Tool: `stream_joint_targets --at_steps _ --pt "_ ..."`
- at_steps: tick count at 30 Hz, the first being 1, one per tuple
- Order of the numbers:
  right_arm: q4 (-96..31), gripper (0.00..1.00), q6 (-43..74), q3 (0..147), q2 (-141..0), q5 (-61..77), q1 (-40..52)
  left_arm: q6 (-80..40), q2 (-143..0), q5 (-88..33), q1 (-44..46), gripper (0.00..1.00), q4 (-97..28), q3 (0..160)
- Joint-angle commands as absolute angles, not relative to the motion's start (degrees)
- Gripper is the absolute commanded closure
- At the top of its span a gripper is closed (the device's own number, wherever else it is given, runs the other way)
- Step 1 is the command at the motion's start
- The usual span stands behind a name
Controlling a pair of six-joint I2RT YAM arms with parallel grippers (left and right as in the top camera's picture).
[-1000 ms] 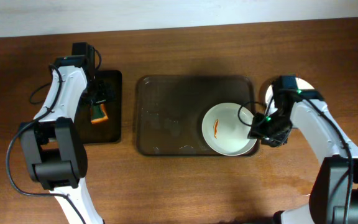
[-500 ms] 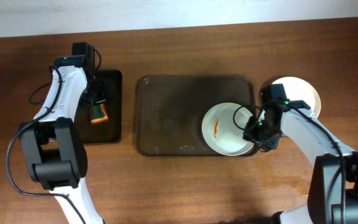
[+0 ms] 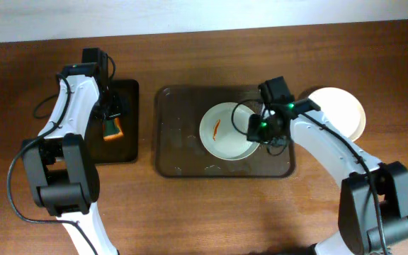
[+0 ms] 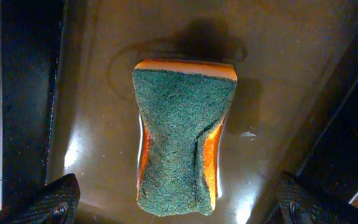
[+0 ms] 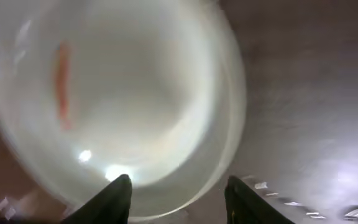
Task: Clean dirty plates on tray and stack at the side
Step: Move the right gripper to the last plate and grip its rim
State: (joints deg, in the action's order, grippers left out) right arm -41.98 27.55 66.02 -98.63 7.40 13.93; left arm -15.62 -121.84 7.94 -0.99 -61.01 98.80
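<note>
Left wrist alone shows the sponge (image 4: 182,134) lying between wide-open left fingers (image 4: 48,199) (right fingers (image 5: 107,199) straddle one plate (image 5: 123,99), grip unclear).

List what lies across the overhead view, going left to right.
Sponge on the small black tray → bare left part of the brown tray → smeared plate → right gripper at that plate's rim → white plate beside the tray.

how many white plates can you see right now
2: a smeared plate on the brown tray, a second plate on the table right of it, partly behind the right arm; another may hide beneath it.
</note>
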Motion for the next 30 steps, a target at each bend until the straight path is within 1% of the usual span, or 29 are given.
stream_joint_targets --at_steps 1,5,7,9,10,12,15,18,19,20,24,25,27,28,30 --pt "-42.02 0.5 32.47 66.28 -99.92 1.96 12.29 -15.33 -121.71 8.38 -1.13 0.0 -61.08 98.28" --pt "-38.96 0.5 32.4 66.22 -105.56 4.49 12.36 -15.33 -121.71 8.38 -1.08 0.0 -61.08 98.28" --pt "-38.72 0.57 32.45 66.22 -108.71 4.47 12.36 -15.33 -121.71 8.38 -1.08 0.0 -61.08 98.28" --pt "-38.68 0.66 31.77 66.22 -110.02 4.49 12.36 -15.33 -121.71 8.38 -0.84 0.0 -61.08 98.28" --pt "-38.76 0.75 31.75 66.22 -110.02 4.49 12.36 -15.33 -121.71 8.38 -0.86 0.0 -61.08 98.28" --pt "-38.54 0.96 27.66 66.22 -110.02 6.0 12.36 -15.33 -121.71 8.38 -0.93 0.0 -61.06 98.28" --pt "-37.65 0.96 21.85 66.24 -110.02 8.56 12.38 -15.33 -121.71 8.38 -0.91 0.0 -61.08 98.28" --pt "-37.32 0.96 20.36 66.22 -110.02 9.76 12.36 -15.33 -121.71 8.38 -0.91 0.0 -61.08 98.28" --pt "-36.99 0.96 15.55 66.22 -110.02 12.84 12.4 -15.33 -121.71 8.38 -0.91 0.0 -61.08 98.28" --pt "-37.01 0.96 13.21 66.22 -110.02 14.44 12.4 -15.35 -121.71 8.38 -0.91 0.0 -60.42 98.28" --pt "-37.21 0.96 13.28 66.22 -110.02 14.61 12.4 -16.29 -121.71 7.77 -0.91 0.0 -58.74 98.28" --pt "-37.43 0.96 13.28 66.22 -110.02 14.63 12.4 -18.63 -121.71 4.71 -0.91 0.0 -57.95 98.28" --pt "-37.65 0.96 13.28 66.22 -110.02 14.61 12.4 -18.61 -121.71 -0.43 -0.91 0.0 -58.89 98.28" --pt "-37.63 0.96 13.28 66.22 -110.02 14.61 12.4 -18.5 -121.71 -0.43 -0.84 0.0 -58.92 98.28" --pt "-37.63 0.96 13.26 66.22 -110.02 14.57 12.4 -18.55 -121.82 5.32 -0.99 0.0 -58.94 98.26"
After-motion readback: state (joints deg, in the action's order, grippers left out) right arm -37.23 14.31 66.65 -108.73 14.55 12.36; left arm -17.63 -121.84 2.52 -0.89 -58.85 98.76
